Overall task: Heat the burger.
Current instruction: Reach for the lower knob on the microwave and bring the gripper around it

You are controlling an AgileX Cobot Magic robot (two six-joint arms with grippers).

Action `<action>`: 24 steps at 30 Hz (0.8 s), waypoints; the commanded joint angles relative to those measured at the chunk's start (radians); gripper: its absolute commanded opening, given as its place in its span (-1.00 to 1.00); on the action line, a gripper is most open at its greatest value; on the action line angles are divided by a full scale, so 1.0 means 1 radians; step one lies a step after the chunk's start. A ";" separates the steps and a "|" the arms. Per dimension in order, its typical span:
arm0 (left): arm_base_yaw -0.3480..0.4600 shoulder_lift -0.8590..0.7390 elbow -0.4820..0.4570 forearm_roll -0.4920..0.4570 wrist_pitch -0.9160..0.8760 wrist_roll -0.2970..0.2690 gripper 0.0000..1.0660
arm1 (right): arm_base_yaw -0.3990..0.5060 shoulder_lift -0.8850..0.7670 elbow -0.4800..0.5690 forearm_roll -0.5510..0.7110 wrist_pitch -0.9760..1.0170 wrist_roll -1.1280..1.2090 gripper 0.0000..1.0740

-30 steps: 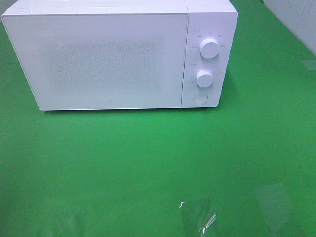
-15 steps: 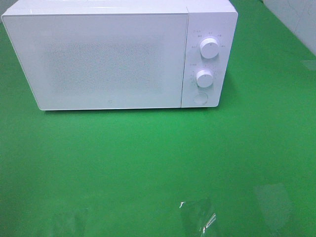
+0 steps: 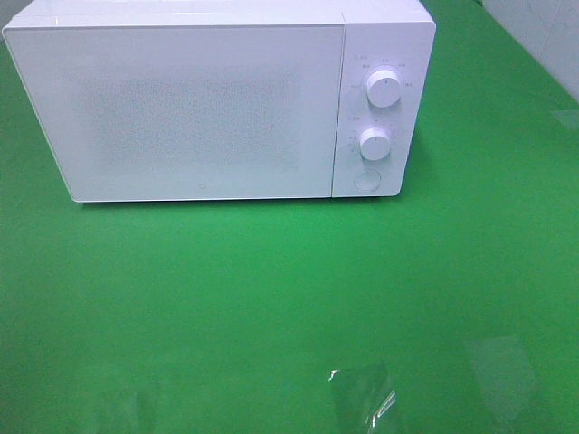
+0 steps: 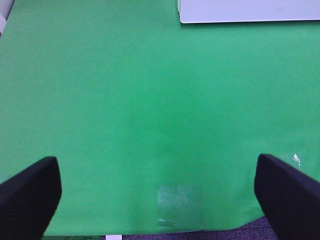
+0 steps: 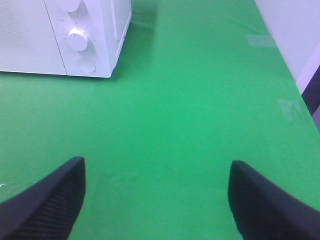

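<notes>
Microwave [image 3: 217, 99] door closed; left hand [image 4: 157, 172] and right hand [image 5: 157, 172] spread (both empty).

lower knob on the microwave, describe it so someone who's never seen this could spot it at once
Find the white microwave at the back of the green table cover. Right of its door, a narrow panel carries two raised white knobs stacked above a flat round button. The lower knob is the middle of the three, raised unlike the button.

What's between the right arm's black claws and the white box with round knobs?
Nothing: in the right wrist view only bare green cloth runs from the right gripper to the white microwave.
</notes>
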 commanded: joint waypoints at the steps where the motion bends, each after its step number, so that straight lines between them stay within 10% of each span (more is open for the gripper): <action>1: 0.004 -0.037 0.003 -0.004 0.003 -0.005 0.83 | -0.004 -0.029 0.002 0.004 -0.009 -0.003 0.40; 24: 0.004 -0.242 0.003 0.009 0.003 -0.001 0.83 | -0.004 -0.029 0.002 0.004 -0.009 -0.003 0.40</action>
